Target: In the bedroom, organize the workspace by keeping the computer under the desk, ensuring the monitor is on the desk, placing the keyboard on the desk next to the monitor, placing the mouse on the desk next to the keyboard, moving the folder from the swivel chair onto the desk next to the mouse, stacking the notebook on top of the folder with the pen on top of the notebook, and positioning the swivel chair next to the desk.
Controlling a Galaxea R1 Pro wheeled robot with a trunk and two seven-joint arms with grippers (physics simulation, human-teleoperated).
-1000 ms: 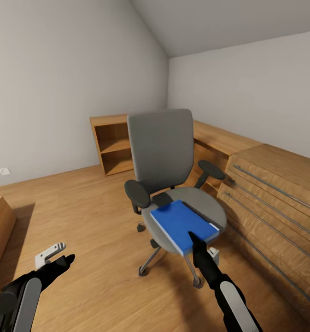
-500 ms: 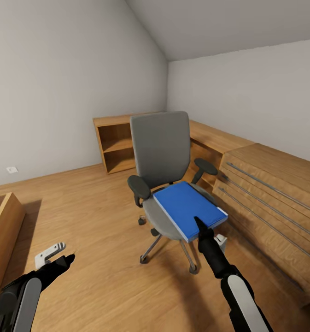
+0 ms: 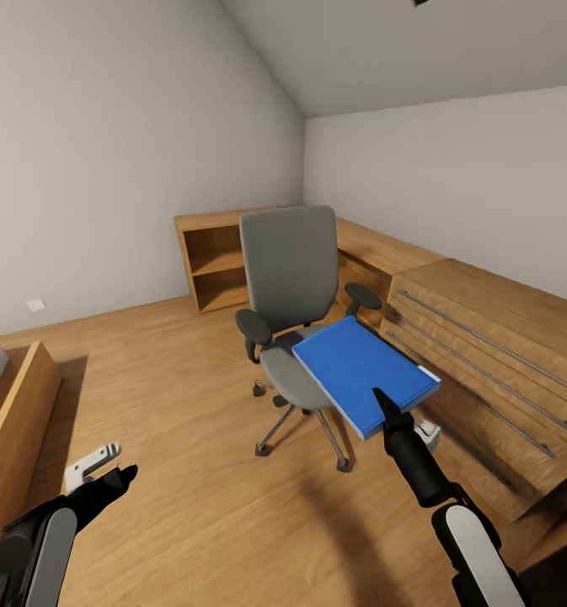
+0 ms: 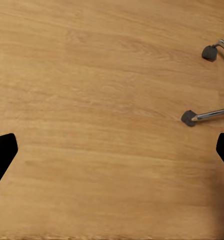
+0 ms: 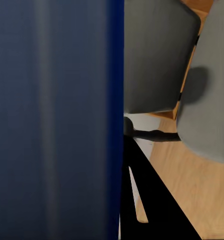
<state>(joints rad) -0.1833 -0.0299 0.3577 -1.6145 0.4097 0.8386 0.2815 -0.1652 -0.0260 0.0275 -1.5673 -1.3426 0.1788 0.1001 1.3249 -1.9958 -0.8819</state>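
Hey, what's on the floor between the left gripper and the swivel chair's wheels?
Bare wooden floor. The head view shows open boards between the left gripper and the swivel chair, and the left wrist view shows the same up to its wheels.

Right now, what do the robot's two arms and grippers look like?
Both arms have light grey forearm shells joined to black wrists. The left gripper and the right gripper are black with slim, tapering, pointed fingers. No cables or markings are visible.

Grey walls, wood floor (image 3: 190, 438), low shelving (image 3: 211, 270).
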